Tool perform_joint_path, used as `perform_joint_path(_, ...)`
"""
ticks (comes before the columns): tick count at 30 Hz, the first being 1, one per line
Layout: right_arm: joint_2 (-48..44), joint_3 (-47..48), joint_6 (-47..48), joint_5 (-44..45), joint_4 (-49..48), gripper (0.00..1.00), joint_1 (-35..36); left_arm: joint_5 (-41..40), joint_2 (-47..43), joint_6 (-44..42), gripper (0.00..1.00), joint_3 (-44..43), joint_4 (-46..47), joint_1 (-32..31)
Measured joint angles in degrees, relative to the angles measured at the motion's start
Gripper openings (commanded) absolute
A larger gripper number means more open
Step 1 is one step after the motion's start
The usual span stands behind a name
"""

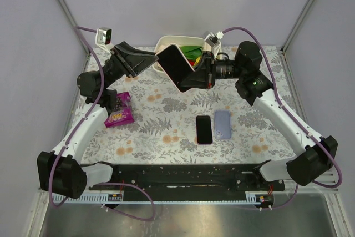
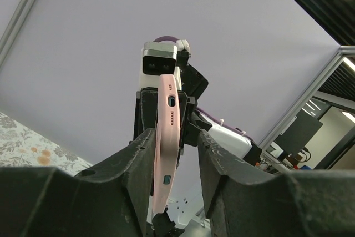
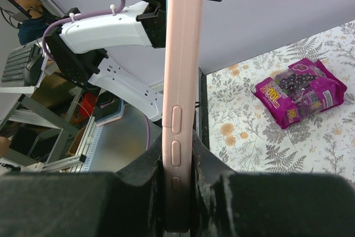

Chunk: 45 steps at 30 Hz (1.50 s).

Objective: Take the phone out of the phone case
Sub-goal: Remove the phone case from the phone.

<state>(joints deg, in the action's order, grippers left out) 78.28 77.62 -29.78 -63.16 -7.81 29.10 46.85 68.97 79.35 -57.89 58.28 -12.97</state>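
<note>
A: Where was the phone (image 1: 176, 67)?
B: In the air by the bowl (image 1: 166, 44), tilted, in its pink case (image 3: 180, 81), held between both arms.
A: And the right gripper (image 3: 178, 159)?
B: Clamped on the case, both fingers pressed to it near the side buttons.
A: The left gripper (image 2: 173, 144)?
B: Narrow, straddling the other end. One finger touched, a gap showed at the other — I couldn't tell if it gripped.
A: Below?
B: A black handset (image 1: 204, 129) just beside a lilac one (image 1: 222, 124) on the table (image 1: 155, 131) — a snack bag (image 1: 118, 110) well to the left.

Cased phone (image 1: 176, 67) aloft far centre, bowl (image 1: 162, 44) behind, snack bag (image 1: 119, 111) left, screen-up phone (image 1: 204, 129) just left of second handset (image 1: 222, 124)
</note>
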Motion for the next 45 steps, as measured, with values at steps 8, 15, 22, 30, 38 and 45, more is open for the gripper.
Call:
perform_joint_path(8, -0.4, -0.5, 0.8, 0.0, 0.4, 0.0, 0.0, -0.2, 1.5, 0.2, 0.34, -0.3, -1.2, -1.3)
perform_joint_path(15, -0.8, -1.4, 1.8, 0.0, 0.9, 0.0, 0.0, -0.2, 2.1, 1.6, 0.38, -0.3, -0.1, -1.4)
perform_joint_path(22, -1.4, -1.8, 2.8, 0.0, 1.5, 0.0, 0.0, -0.2, 2.1, 1.8, 0.31, -0.3, 0.5, -1.4)
perform_joint_path(30, -2.4, -2.9, 3.8, 0.2, 1.7, 0.0, 0.0, 0.3, 2.3, 2.4, 0.0, -0.3, 1.9, -1.5)
perform_joint_path(38, -4.4, -3.8, 12.0, 1.1, 5.1, 0.0, 0.2, 1.4, 2.7, 6.3, 0.0, 0.1, 4.4, -2.1)
perform_joint_path(45, -5.0, -3.5, 19.7, 2.7, 14.9, 0.0, 0.7, 0.1, 1.6, 10.1, 0.0, 6.1, 3.8, -2.4)
